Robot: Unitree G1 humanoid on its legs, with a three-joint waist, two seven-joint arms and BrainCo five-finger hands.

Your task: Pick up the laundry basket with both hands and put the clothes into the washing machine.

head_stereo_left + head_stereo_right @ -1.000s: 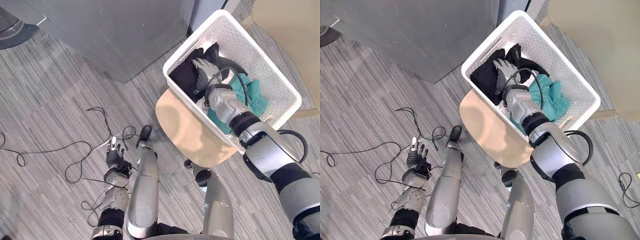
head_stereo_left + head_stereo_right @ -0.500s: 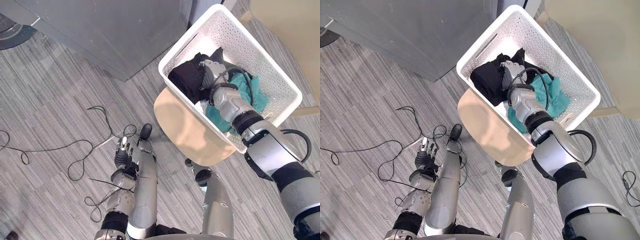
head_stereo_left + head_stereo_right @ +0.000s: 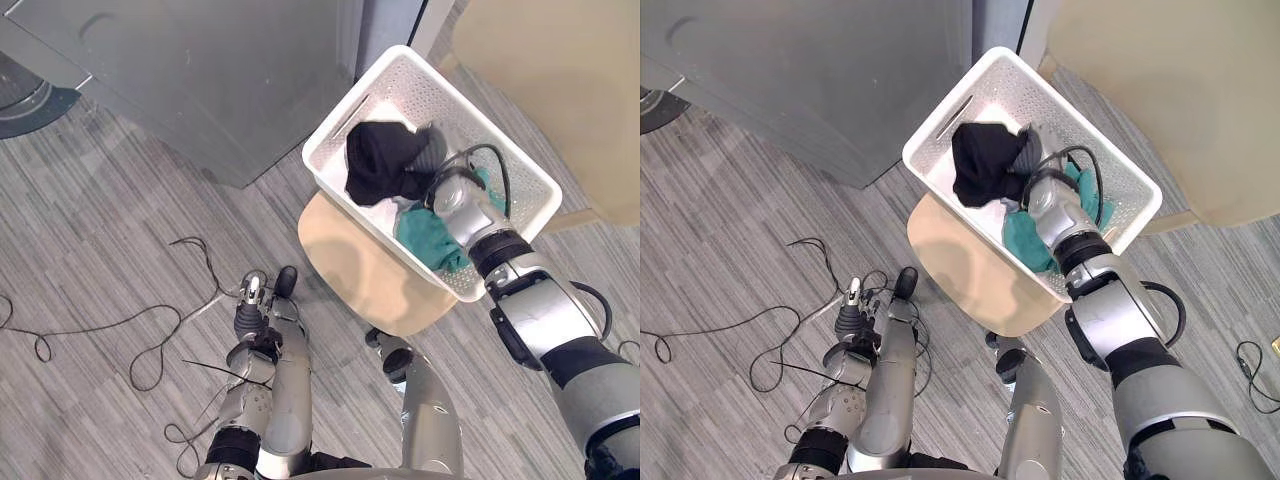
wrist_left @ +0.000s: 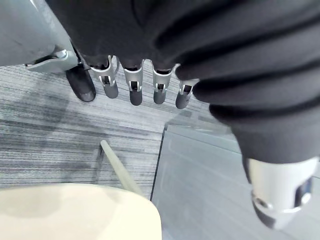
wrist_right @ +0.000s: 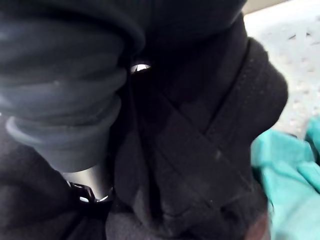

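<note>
Site: white perforated plastic laundry basket (image 3: 452, 100) set on a round pale beige table (image 3: 360, 275) and apparently reaching past the table's far edge. A large grey flat-sided cabinet (image 3: 200, 70) stands just beside it. Whether this is the washing machine cannot be told.

Contents: a bunched black cloth garment (image 3: 380, 160) is raised at the basket's cabinet end. A crumpled teal cloth garment (image 3: 425, 235) lies lower, at the near side. Both are inside the basket.

Right hand (image 5: 89, 186): reached into the basket. In its wrist view the thumb is pressed into tight black folds and the fingers are buried in them. The hand is judged to be clenched on the black garment.

Left hand (image 4: 134, 89): held at about table-top height beside the leg, well apart from the basket, fingers straight and relaxed, nothing held.

Step in hand, as judged: the black garment is being drawn out.

- The clench should be held firm, since the bundle is loose and folds could slip free.
- The lift should be made straight up until all trailing cloth is clear of the rim.
- Sideways pull should be avoided, because the basket could be dragged on the table.
- The teal garment should be watched for snagging.
</note>
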